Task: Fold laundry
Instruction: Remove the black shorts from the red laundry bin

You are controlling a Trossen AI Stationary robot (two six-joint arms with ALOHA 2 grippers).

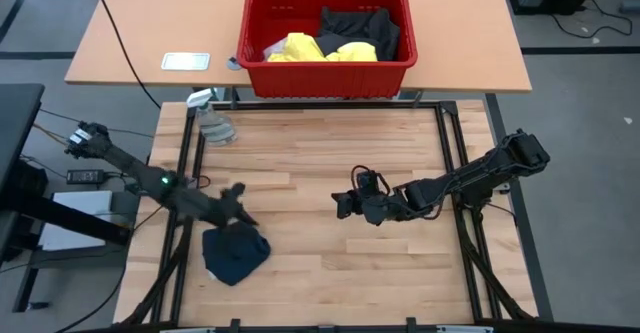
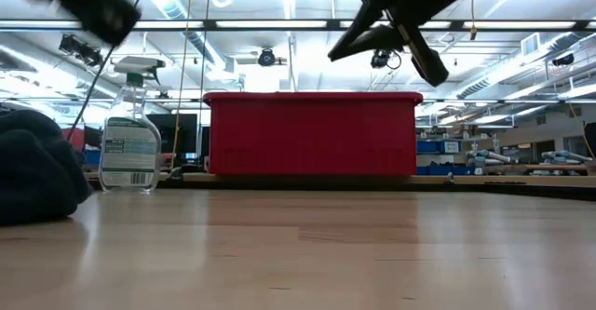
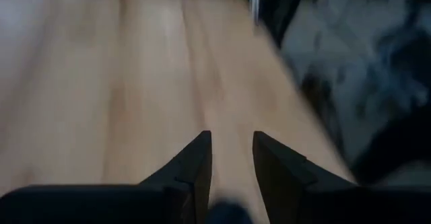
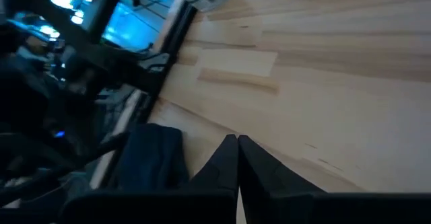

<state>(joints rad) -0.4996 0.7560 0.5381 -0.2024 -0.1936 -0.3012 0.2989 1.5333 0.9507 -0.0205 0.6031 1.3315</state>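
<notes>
Though the spray bottle carries a printed label, seen from the low view, none of its writing can be read. It stands at the far left corner of the tabletop, clear, with a pale trigger head.

Left arm: reaches in from the left edge, stretched high across the tabletop. The left gripper hangs well above the near left area, right at the far edge of a small navy piece. In the left wrist view its fingers stand a little apart with bare wood between them; nothing is held.

Right arm: comes in from the right side, elbow bent, forearm running toward the middle. The right gripper hangs over bare wood, raised off the surface in the low view. Its fingers are pressed together, empty.

Laundry: the navy piece lies bunched in a rumpled heap at the near left of the tabletop, also showing as a dark mound at the left edge of the low view. The rest sits in a red basket on a second table beyond: a yellow shirt toward the basket's front, a dark grey garment behind it. A small pale flat item lies on that far table, left of the basket.
</notes>
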